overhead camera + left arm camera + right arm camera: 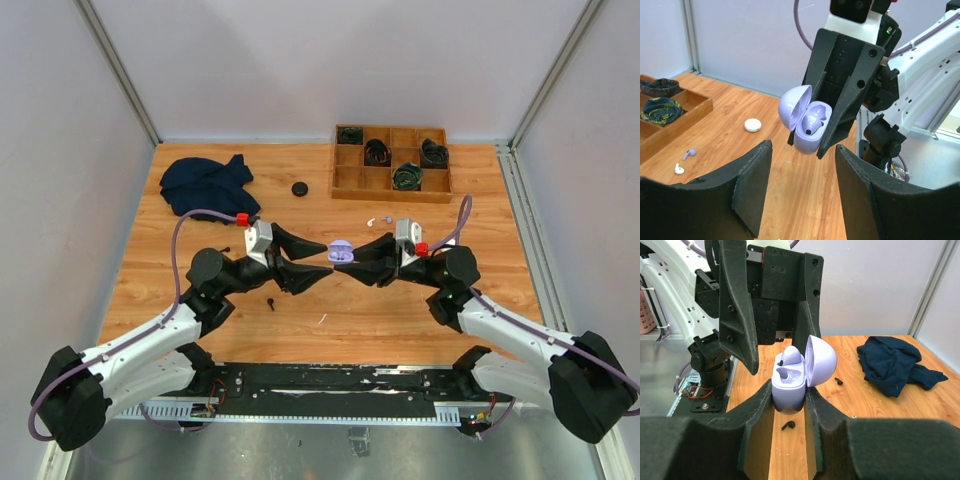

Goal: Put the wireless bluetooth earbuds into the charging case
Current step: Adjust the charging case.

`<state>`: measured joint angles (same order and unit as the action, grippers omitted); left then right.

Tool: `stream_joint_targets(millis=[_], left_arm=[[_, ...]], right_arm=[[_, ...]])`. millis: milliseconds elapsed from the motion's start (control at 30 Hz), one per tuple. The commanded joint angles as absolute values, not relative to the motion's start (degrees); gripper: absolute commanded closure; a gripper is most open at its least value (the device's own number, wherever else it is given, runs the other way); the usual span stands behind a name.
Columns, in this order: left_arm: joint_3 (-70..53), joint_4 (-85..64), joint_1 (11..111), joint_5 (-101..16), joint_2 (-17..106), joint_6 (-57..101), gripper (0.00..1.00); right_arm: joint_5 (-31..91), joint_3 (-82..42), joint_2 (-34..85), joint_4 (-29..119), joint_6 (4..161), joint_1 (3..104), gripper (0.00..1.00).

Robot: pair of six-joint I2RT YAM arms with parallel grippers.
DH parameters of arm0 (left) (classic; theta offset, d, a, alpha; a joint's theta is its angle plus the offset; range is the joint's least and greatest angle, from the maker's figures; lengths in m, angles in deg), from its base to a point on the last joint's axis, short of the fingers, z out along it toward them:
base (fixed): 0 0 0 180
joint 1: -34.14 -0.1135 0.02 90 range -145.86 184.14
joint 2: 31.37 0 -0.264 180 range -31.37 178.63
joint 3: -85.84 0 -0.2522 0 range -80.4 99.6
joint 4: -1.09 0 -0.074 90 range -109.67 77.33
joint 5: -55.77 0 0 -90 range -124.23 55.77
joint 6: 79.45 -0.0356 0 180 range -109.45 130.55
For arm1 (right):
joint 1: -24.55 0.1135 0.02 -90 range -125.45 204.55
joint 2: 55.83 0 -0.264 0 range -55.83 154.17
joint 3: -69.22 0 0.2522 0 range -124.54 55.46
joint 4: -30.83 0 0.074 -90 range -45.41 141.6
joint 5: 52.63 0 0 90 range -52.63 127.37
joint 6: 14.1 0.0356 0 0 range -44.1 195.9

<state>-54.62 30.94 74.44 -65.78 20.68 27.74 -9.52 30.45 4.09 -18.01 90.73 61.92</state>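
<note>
Left wrist view: the right gripper [352,258] is clamped on the body of an open lilac charging case [789,386], held in the air over the middle of the bench. The left gripper [318,266] faces it with its fingers spread wide and nothing between them. One seated lilac earbud [812,120] sits in the case, the lid hinged back.

Likely hazards:
- The case is held tilted, so further tipping could let the seated bud slide out.
- The wide left fingers are close to the lid – a slightly misjudged approach could snap it shut or push the case askew in the grip.
- The loose lilac earbud [689,153] lies beside a white earbud [678,169], near the wooden compartment tray [392,190] toward the far right corner. Both are tiny, so a pinch could flick one away or catch the wrong bud.

Hard to make out:
- The second socket looks vacant in the right wrist view, though the shadowed hollow is not conclusive.
- The right finger pads' contact with the case is hidden behind its body.
- A black earbud [787,425] lies on the bench to the front left of the case; its orientation is unclear.
</note>
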Motion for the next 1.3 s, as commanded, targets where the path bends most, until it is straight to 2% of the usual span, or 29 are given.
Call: stream_joint_targets(millis=[0, 600, 833, 967, 1267], left_arm=[[-55.17, 35.58, 74.11, -67.65, 21.05, 28.82, 0.43], [-55.52, 43.18, 74.13, -70.02, 26.10, 37.28, 0.58], [-55.75, 45.02, 74.13, -71.30, 26.84, 39.01, 0.70], [-56.04, 44.94, 74.13, -71.15, 26.35, 38.87, 0.80], [-56.55, 43.72, 74.13, -70.68, 25.14, 38.03, 0.93]], right_arm=[[-12.68, 28.19, 4.69, -22.17, 92.97, 63.18, 0.98], [-13.32, 28.45, 5.76, -25.71, 94.64, 63.17, 0.98], [-14.26, 28.83, 6.34, -26.15, 94.47, 63.20, 0.98], [-15.21, 29.01, 6.48, -25.99, 94.61, 63.21, 0.92], [-16.54, 27.94, 5.87, -22.20, 94.80, 63.13, 0.82]])
